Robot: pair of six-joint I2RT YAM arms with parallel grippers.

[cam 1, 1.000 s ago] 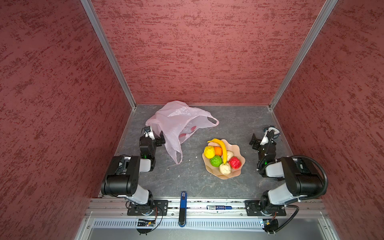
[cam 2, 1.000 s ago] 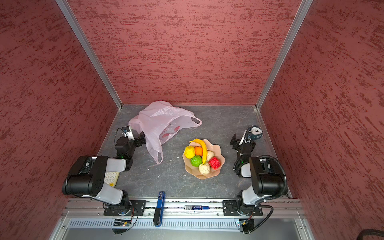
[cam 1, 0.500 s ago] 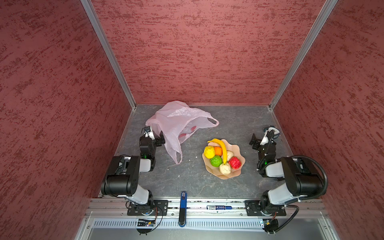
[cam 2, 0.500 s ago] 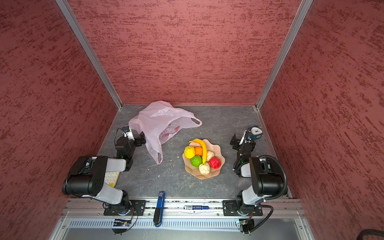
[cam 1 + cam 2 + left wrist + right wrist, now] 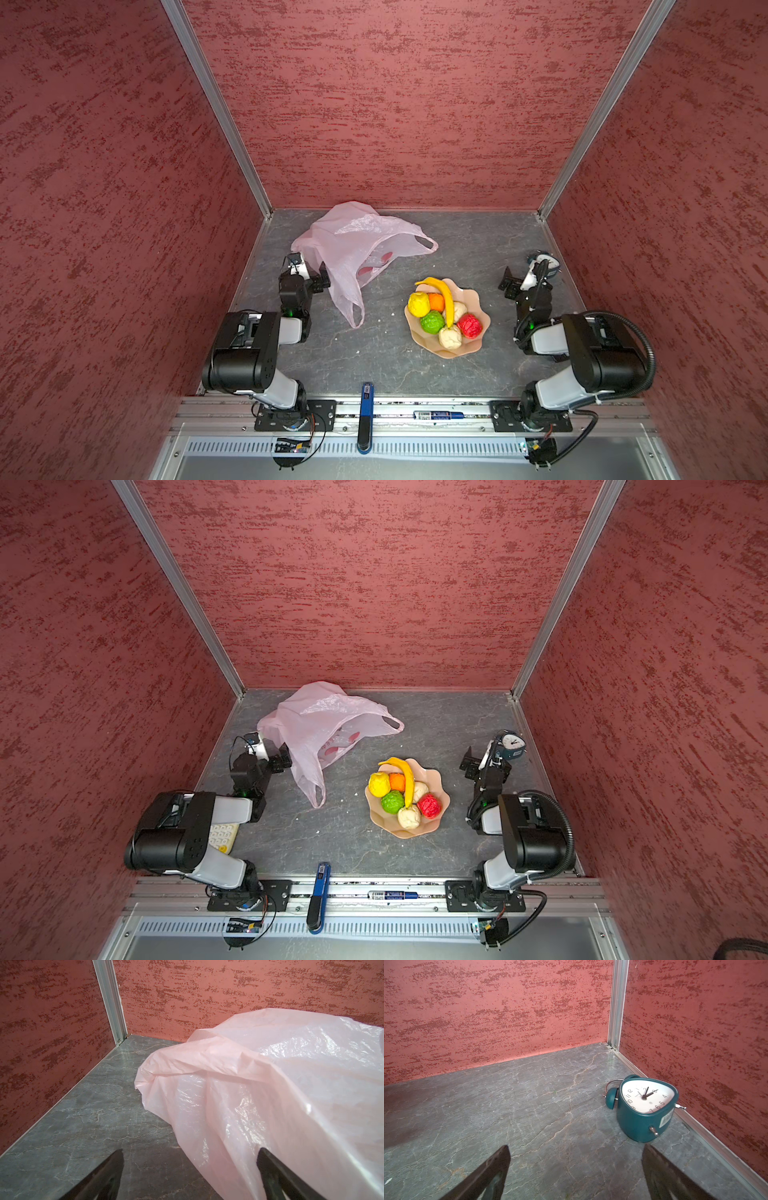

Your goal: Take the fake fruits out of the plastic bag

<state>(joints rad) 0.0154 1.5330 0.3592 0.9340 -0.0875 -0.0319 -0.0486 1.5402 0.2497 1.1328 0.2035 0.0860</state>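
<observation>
Pink translucent plastic bag [image 5: 353,243], crumpled, limp, red-printed

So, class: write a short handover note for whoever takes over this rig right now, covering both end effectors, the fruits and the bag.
Left end effector: open, empty, at the plastic bag's edge, rear left of the table.
Right end effector: open, empty, near the clock.
Fake fruits: seven, all piled in the dish, apart from the bag.
Done: no fruit shows in the bag, only flat red prints.
Left: nothing obvious; perhaps check the bag's folds.
</observation>
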